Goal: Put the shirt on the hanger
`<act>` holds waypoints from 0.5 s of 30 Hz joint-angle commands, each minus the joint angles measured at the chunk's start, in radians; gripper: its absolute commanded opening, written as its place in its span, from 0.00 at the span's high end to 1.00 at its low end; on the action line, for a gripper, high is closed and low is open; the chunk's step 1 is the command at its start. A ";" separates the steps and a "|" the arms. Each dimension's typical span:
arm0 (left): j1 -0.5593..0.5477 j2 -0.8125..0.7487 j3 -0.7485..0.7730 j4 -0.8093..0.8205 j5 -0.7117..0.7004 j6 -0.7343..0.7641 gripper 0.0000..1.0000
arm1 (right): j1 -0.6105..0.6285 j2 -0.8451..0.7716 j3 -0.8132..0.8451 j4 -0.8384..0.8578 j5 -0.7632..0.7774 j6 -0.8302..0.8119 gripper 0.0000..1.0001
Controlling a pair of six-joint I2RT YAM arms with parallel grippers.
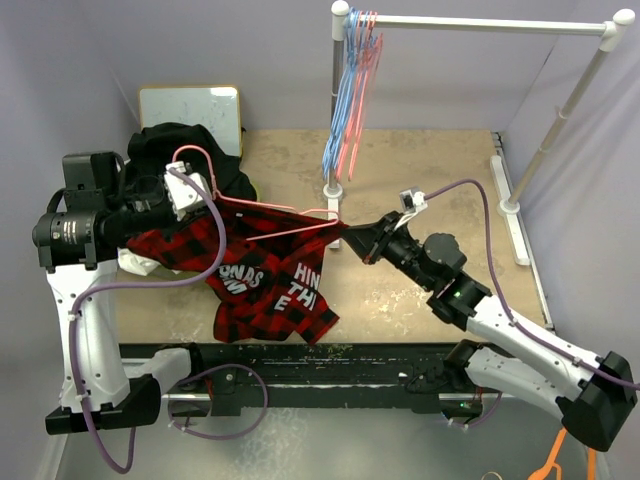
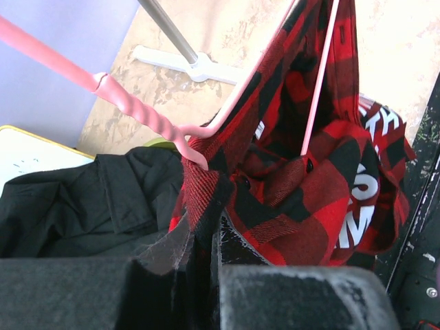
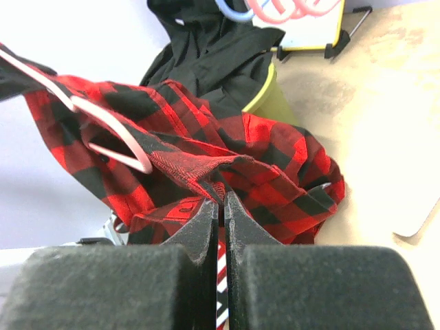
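The red-and-black check shirt [image 1: 262, 275] with white lettering hangs stretched between my two grippers, its lower part resting on the table. The pale-pink hanger [image 1: 262, 212] lies partly inside it, with the hook [image 1: 190, 155] sticking out near my left gripper. My left gripper [image 1: 192, 200] is shut on the shirt's collar edge [image 2: 206, 199], right below the hanger's twisted neck [image 2: 137, 108]. My right gripper [image 1: 350, 238] is shut on a fold of the shirt [image 3: 221, 196] at its right end. One hanger arm [image 3: 113, 130] shows inside the cloth in the right wrist view.
A black garment [image 1: 185, 145] is heaped behind the left gripper, with a whiteboard [image 1: 190, 103] behind it. A white rack [image 1: 480, 22] at the back holds light-blue and pink hangers [image 1: 352, 95]; its post foot [image 1: 333, 190] stands near the right gripper. An orange hanger [image 1: 555, 460] lies at the near right.
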 commanded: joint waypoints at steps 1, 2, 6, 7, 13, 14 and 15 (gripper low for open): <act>0.013 -0.020 -0.010 0.026 -0.070 0.107 1.00 | -0.059 -0.031 0.080 -0.119 0.058 -0.050 1.00; 0.012 -0.025 -0.017 0.024 -0.073 0.114 1.00 | -0.062 -0.027 0.098 -0.138 0.057 -0.052 1.00; 0.008 -0.028 -0.057 0.051 -0.136 0.114 1.00 | -0.064 -0.019 0.159 -0.181 0.026 -0.045 1.00; 0.006 -0.027 -0.068 0.065 -0.159 0.111 1.00 | -0.063 -0.014 0.176 -0.199 0.021 -0.041 1.00; 0.000 -0.020 -0.104 0.124 -0.259 0.085 1.00 | -0.062 0.023 0.279 -0.301 -0.051 -0.056 1.00; -0.003 -0.014 -0.102 0.129 -0.263 0.071 1.00 | -0.061 0.038 0.303 -0.323 -0.103 -0.053 1.00; -0.012 -0.009 -0.099 0.134 -0.270 0.050 1.00 | -0.059 0.058 0.324 -0.332 -0.141 -0.043 1.00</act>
